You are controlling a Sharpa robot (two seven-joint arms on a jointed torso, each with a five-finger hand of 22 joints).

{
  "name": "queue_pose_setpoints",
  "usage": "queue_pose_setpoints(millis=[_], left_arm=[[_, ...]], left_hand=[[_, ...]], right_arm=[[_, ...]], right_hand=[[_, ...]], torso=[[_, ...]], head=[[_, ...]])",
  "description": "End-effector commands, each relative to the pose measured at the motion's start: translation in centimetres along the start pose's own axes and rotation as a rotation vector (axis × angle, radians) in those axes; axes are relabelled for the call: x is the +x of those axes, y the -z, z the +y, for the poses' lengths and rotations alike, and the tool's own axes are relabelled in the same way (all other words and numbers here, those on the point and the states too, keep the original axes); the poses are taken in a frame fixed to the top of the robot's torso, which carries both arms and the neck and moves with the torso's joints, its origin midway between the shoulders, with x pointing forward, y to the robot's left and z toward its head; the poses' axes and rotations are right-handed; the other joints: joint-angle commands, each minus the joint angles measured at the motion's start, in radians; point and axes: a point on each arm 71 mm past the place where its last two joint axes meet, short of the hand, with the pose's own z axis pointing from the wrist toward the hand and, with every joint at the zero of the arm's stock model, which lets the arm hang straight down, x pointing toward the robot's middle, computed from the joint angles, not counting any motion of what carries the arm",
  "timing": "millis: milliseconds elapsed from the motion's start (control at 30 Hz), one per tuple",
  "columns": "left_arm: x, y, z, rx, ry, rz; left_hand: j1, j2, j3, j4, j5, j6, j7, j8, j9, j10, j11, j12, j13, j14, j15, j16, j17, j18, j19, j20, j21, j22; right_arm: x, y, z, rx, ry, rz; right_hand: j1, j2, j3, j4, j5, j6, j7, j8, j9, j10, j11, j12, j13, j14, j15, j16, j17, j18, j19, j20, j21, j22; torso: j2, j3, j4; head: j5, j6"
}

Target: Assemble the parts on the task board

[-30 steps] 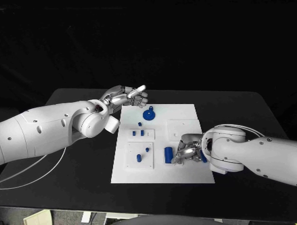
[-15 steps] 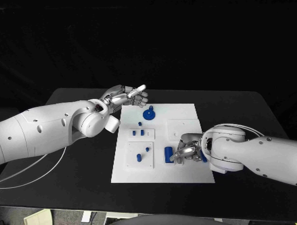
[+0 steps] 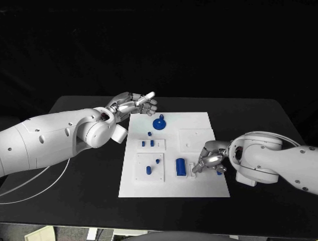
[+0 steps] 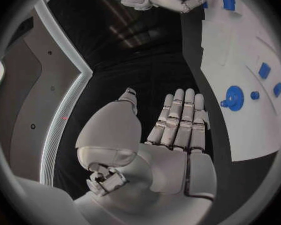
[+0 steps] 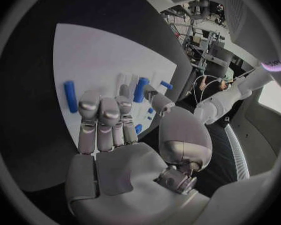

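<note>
The white task board [image 3: 195,125] lies mid-table. A thick blue cylinder [image 3: 180,166] lies on its near half. My right hand [image 3: 211,159] hovers just right of it, fingers bent and apart from the thumb, with nothing in it. In the right wrist view the cylinder [image 5: 140,89] lies beyond the thumb. A slim blue piece [image 3: 220,170] [image 5: 70,96] lies by the board's right edge, beside the hand. My left hand [image 3: 133,104] [image 4: 178,130] is raised at the board's far left corner, fingers stretched out and empty.
A round blue part with a knob [image 3: 160,122] [image 4: 233,96] sits on the board's far half. Small blue pieces [image 3: 149,143] stand in a raised block, and two more [image 3: 148,169] lie on the near left block. The black table [image 3: 72,108] surrounds the board.
My right hand has slid right, away from the thick blue cylinder, which now lies uncovered. The left hand has not moved.
</note>
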Motion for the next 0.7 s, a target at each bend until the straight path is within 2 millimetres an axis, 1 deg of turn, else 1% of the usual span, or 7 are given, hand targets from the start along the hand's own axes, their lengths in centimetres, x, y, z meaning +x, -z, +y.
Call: queue_pose_setpoints(millis=[33,100,133,267,433,567,700], left_arm=[[0.2,-0.1,-0.2,0.013,0.009,0.012],[0.2,-0.1,-0.2,0.013,0.01,0.015],[0.2,-0.1,-0.2,0.013,0.01,0.015],[0.2,-0.1,-0.2,0.013,0.01,0.015],[0.2,0.0,-0.1,0.013,0.01,0.014],[0.2,0.0,-0.2,0.013,0.01,0.015],[0.4,-0.1,-0.2,0.013,0.011,0.018]], left_hand=[[0.012,0.001,-0.006,0.001,0.003,0.005,0.014,0.005,-0.002,0.009,0.0,-0.003,0.0,0.007,0.001,0.007,-0.002,0.01,0.008,0.002,-0.004,0.002],[0.014,0.002,-0.007,0.001,0.004,0.005,0.014,0.005,-0.002,0.01,0.0,-0.003,0.0,0.008,0.001,0.008,-0.002,0.01,0.009,0.002,-0.005,0.002],[0.014,0.002,-0.007,0.001,0.004,0.005,0.014,0.005,-0.002,0.01,0.0,-0.003,0.0,0.008,0.001,0.008,-0.002,0.01,0.009,0.002,-0.005,0.002],[0.018,0.002,-0.008,0.001,0.004,0.006,0.014,0.005,-0.002,0.011,-0.001,-0.003,0.0,0.009,0.0,0.009,-0.002,0.01,0.01,0.001,-0.005,0.003],[0.021,0.003,-0.009,0.001,0.004,0.007,0.013,0.005,-0.003,0.013,-0.001,-0.002,0.0,0.011,0.0,0.01,-0.002,0.01,0.012,0.001,-0.006,0.004],[0.023,0.003,-0.01,0.001,0.004,0.008,0.013,0.006,-0.003,0.014,-0.001,-0.002,0.0,0.013,-0.001,0.01,-0.001,0.01,0.013,0.0,-0.006,0.004],[0.024,0.003,-0.011,0.001,0.004,0.009,0.013,0.006,-0.003,0.015,-0.002,-0.002,0.0,0.014,-0.001,0.011,-0.001,0.01,0.014,0.0,-0.006,0.005]], right_arm=[[-1.2,0.5,-0.8,-0.02,-0.035,-0.037],[-2.1,0.8,-1.8,0.001,-0.038,-0.06],[-2.2,0.8,-1.9,0.003,-0.039,-0.063],[-3.2,1.3,-3.9,0.048,-0.045,-0.097],[-3.1,2.0,-4.9,0.079,-0.032,-0.091],[-3.1,2.5,-5.9,0.133,0.043,-0.12],[-2.8,2.5,-6.6,0.172,0.049,-0.113]], right_hand=[[0.001,-0.012,-0.004,-0.003,-0.004,-0.008,0.004,-0.004,0.002,-0.001,0.006,-0.001,0.001,0.003,0.004,-0.005,-0.001,0.061,0.004,-0.001,-0.003,0.004],[0.01,-0.009,-0.005,-0.007,-0.006,-0.018,0.007,-0.007,0.003,-0.001,0.009,0.001,0.002,0.003,0.006,-0.006,-0.002,0.061,0.005,-0.001,-0.004,0.003],[0.01,-0.008,-0.005,-0.007,-0.006,-0.018,0.007,-0.007,0.003,-0.001,0.009,0.001,0.002,0.003,0.006,-0.006,-0.002,0.061,0.005,-0.002,-0.004,0.003],[0.027,-0.005,-0.005,-0.014,-0.007,-0.02,0.009,-0.006,0.009,0.0,0.011,0.003,0.003,0.004,0.008,-0.006,-0.001,0.061,0.006,-0.002,-0.004,0.002],[0.039,0.002,-0.007,-0.019,-0.008,-0.015,0.008,-0.001,0.016,0.004,0.01,0.006,0.004,0.006,0.007,-0.005,0.0,0.061,0.008,-0.002,-0.004,0.003],[0.041,0.003,-0.01,-0.017,-0.011,-0.002,0.004,0.007,0.023,0.009,0.006,0.011,0.006,0.006,0.005,-0.003,0.0,0.061,0.01,-0.001,-0.003,0.003],[0.046,-0.002,-0.009,-0.013,-0.012,0.01,-0.001,0.014,0.029,0.022,0.001,0.027,0.016,0.007,0.001,-0.002,0.001,0.061,0.011,0.0,-0.002,0.003]], torso=[[0.0,-0.0004,-0.001],[0.0,-0.0003,-0.001],[0.0,-0.0002,-0.0011],[0.0,-0.0003,-0.0011],[0.001,0.0017,-0.0014],[0.001,0.0007,-0.0027],[0.0,0.0005,-0.0019]], head=[[-0.004,0.006],[-0.004,0.009],[-0.005,0.009],[-0.015,0.015],[-0.032,0.019],[-0.045,0.021],[-0.054,0.022]])
